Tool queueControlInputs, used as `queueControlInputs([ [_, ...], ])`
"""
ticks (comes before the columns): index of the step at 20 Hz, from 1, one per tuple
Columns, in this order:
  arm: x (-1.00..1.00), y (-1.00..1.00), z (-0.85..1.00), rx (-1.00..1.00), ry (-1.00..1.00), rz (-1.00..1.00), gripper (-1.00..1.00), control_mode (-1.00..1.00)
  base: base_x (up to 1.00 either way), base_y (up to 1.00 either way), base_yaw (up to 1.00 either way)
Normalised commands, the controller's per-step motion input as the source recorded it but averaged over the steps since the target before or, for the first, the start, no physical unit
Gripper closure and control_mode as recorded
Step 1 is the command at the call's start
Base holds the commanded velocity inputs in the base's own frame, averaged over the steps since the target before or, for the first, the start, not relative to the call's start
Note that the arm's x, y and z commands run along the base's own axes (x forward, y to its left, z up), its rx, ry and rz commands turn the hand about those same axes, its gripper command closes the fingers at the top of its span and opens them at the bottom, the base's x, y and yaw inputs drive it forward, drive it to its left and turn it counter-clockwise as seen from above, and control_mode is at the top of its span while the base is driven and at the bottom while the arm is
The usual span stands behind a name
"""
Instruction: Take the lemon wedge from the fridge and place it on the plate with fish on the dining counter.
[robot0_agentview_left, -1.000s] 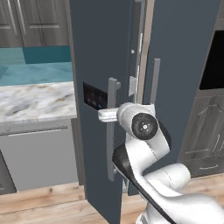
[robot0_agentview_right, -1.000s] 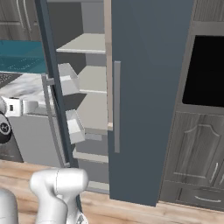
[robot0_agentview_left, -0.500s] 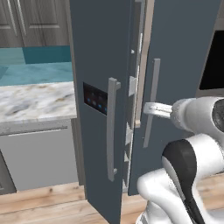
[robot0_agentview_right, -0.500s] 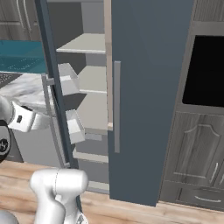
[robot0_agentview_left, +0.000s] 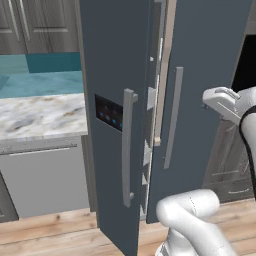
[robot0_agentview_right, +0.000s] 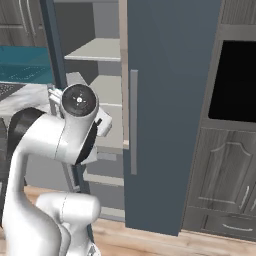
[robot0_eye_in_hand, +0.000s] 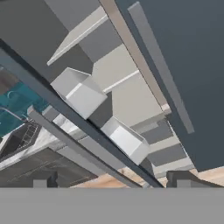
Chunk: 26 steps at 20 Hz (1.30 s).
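Note:
The slate-blue fridge (robot0_agentview_left: 112, 60) stands with its left door swung open toward me and its right door (robot0_agentview_right: 170, 75) shut. Pale grey shelves (robot0_agentview_right: 97, 50) and white door bins (robot0_eye_in_hand: 81, 92) show inside. My gripper (robot0_eye_in_hand: 113, 179) is open with nothing between its fingertips (robot0_eye_in_hand: 41, 179) and looks into the fridge from outside the opening. In the left base view the gripper (robot0_agentview_left: 214, 97) hangs in front of the right door, past its long handle (robot0_agentview_left: 172, 117). The lemon wedge, the plate and the dining counter are out of view.
The open left door's edge and its handle (robot0_agentview_left: 127, 147) jut out toward the base. A marble worktop (robot0_agentview_left: 35, 115) over a grey panel lies left of the fridge. A black oven front (robot0_agentview_right: 235, 80) and grey wood-grain cupboards (robot0_agentview_right: 225, 175) stand to the right.
The hand has left the left door's handle and swung right, across to the front of the right door. The left door stays open. The jaws have spread a little wider.

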Motion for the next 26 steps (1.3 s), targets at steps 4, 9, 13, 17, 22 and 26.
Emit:
queueControlInputs([
  [4, 0.12, -0.1, 0.0, 0.05, 0.0, 0.1, -1.0, -1.0, 0.0, 0.0, 0.0],
  [9, 0.54, 0.0, -0.12, 0.03, 0.0, 0.0, -1.0, -1.0, 0.0, 0.0, 0.0],
  [13, 0.98, -0.01, -0.26, 0.06, 0.0, 0.02, -1.0, -1.0, 0.0, 0.0, 0.0],
  [17, 0.96, -0.08, -0.11, 0.15, 0.01, 0.1, -1.0, -1.0, 0.0, 0.0, 0.0],
  [22, 0.83, 0.0, -0.02, 0.15, 0.0, 0.09, -1.0, -1.0, 0.0, 0.0, 0.0],
  [26, 0.94, 0.21, 0.0, 0.01, 0.0, 0.0, -1.0, -1.0, 0.0, 0.0, 0.0],
])
